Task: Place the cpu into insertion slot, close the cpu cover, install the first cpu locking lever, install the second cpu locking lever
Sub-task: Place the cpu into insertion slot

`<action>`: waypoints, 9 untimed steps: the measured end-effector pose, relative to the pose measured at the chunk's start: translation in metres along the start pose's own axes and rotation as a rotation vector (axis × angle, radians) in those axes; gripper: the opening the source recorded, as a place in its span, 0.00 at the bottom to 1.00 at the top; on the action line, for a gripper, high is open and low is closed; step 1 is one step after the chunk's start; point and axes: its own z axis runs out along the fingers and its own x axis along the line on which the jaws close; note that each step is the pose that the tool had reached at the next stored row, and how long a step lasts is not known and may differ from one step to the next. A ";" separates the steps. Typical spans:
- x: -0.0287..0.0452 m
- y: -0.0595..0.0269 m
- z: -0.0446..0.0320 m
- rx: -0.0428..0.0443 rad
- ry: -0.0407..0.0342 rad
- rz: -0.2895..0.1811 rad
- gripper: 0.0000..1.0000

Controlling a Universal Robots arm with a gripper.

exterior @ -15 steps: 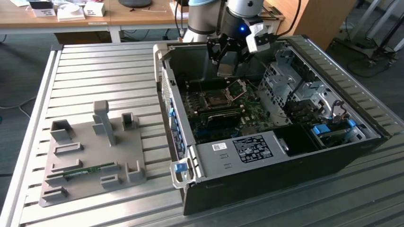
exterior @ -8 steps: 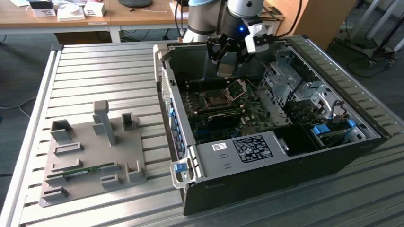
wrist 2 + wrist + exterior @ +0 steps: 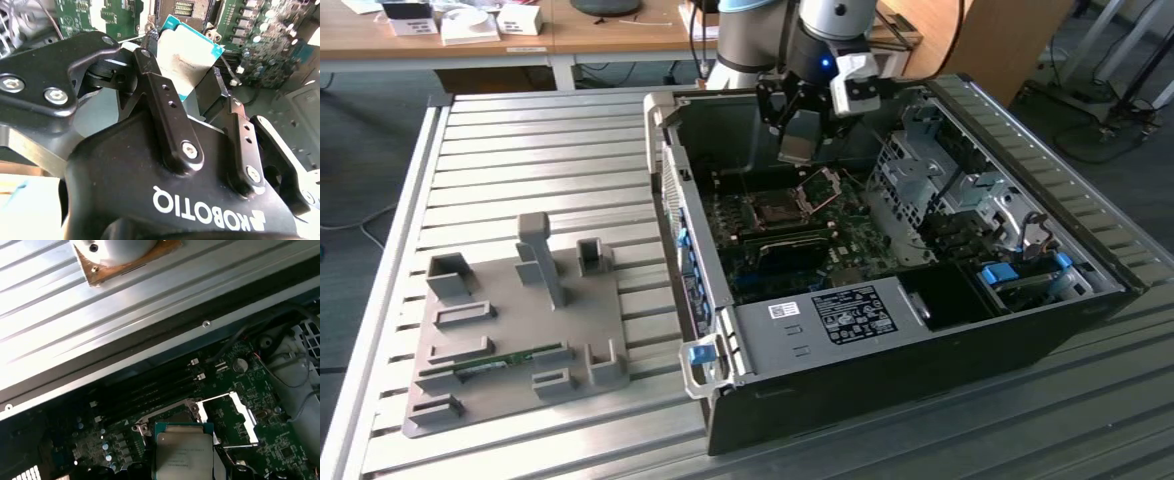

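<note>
Exterior view first. My gripper [image 3: 799, 148] hangs inside the open computer case [image 3: 670, 200], at about twelve o'clock in this picture, over the motherboard. The insertion slot [image 3: 767, 212] lies toward seven o'clock from the fingertips. The cpu cover [image 3: 825, 186] stands swung up at the slot's two o'clock side. Off at eight o'clock, on the slatted table [image 3: 520, 140], sits a grey fixture tray [image 3: 520, 330]. From here I cannot tell the chip apart from the fingers.

Second wrist view. The claw is drawn in narrow on the cpu [image 3: 192, 47], with the fingers [image 3: 167, 107] on two opposite edges and the grey top facing the camera. The insertion slot [image 3: 184, 9] sits beyond the chip, apart from it and cut off by the picture's edge.

First wrist view. The cpu [image 3: 184, 452] hovers over part of the insertion slot [image 3: 172, 416], with the cpu cover [image 3: 216, 399] open just beside it. The long memory slots [image 3: 145, 390] run on the slot's other side. One edge of the chip is cut off.

I judge the first step to be in hand: the chip is carried but not seated, and the cover and both levers are undone. Seating it calls for the chip to be level and square to the metal rim. It must go straight down, with no sideways drag across the contacts, while the cover is clear of the path.

I cannot tell how high the chip is above the slot, or whether its corner mark matches the slot's. I cannot pick out the locking levers with any certainty.
</note>
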 end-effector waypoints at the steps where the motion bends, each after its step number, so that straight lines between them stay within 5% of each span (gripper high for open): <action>1: 0.0000 0.0000 0.0004 -0.0003 -0.0016 0.018 0.54; 9: -0.0001 -0.0005 0.0053 -0.0028 -0.0146 0.163 0.54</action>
